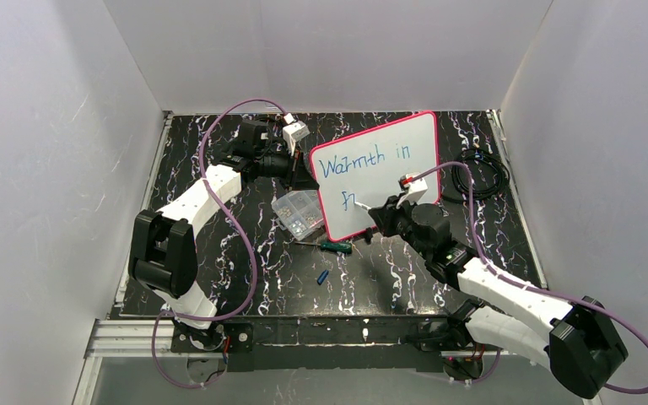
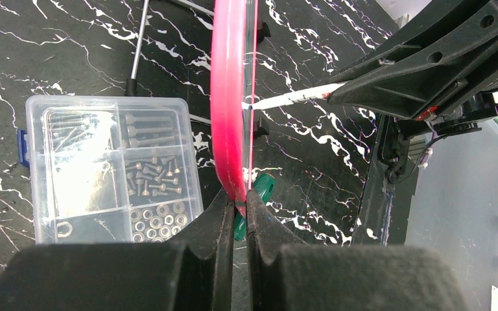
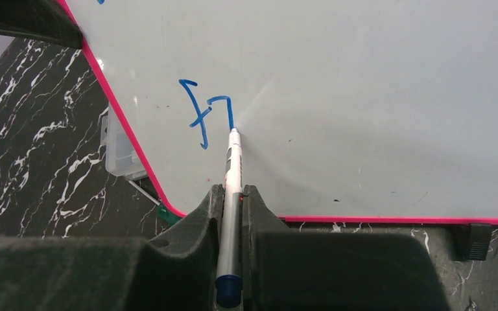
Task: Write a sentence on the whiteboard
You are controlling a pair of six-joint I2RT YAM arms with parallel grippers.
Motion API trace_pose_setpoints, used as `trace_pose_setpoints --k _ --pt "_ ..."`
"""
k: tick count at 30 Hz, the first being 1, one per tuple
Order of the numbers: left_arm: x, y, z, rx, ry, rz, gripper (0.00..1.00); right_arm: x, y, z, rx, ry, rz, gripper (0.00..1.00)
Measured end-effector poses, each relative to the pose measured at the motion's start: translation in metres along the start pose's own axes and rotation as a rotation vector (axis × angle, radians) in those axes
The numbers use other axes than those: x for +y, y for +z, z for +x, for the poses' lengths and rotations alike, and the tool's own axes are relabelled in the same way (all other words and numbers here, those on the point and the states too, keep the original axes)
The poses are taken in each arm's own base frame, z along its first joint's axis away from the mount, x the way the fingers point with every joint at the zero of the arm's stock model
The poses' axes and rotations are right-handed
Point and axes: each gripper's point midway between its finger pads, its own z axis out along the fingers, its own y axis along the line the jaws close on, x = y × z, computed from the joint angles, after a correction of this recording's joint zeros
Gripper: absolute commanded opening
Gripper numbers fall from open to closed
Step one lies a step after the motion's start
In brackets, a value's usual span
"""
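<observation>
Whiteboard [image 1: 405,160]: upright, near worktop's far edge.
Sentence [image 1: 364,164]: "Warmth in", then "fr".
Left gripper [image 2: 237,199]: pinching the board's rim.
Right gripper [image 3: 233,194]: pinching marker [image 3: 233,159], tip on board.

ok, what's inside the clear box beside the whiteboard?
Small metal screws sit in the middle compartments of the clear box, washers or nuts in the near-right one. Glare on the lid blurs the left compartments, and the left gripper covers the near edge.

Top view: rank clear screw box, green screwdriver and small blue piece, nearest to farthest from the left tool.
1. Clear screw box, beside the left tool.
2. Green screwdriver, at the whiteboard's near corner.
3. Small blue piece, lowest in the view.
</observation>
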Motion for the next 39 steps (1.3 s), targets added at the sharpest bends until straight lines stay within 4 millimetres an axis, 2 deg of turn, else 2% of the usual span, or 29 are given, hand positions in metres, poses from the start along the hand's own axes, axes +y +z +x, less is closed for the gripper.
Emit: trace_pose_setpoints --k 7,23,39 --pt "-0.001 0.000 0.000 -0.001 0.001 0.007 0.00 -0.003 0.000 -0.010 -0.043 0.010 0.023 0.01" --pt "-0.001 0.000 0.000 -0.001 0.001 0.007 0.00 -0.009 -0.001 -0.017 -0.072 0.024 0.061 0.01" --pt "-0.001 0.000 0.000 0.000 0.000 0.003 0.00 -0.013 -0.002 -0.011 -0.071 0.041 0.079 0.01"
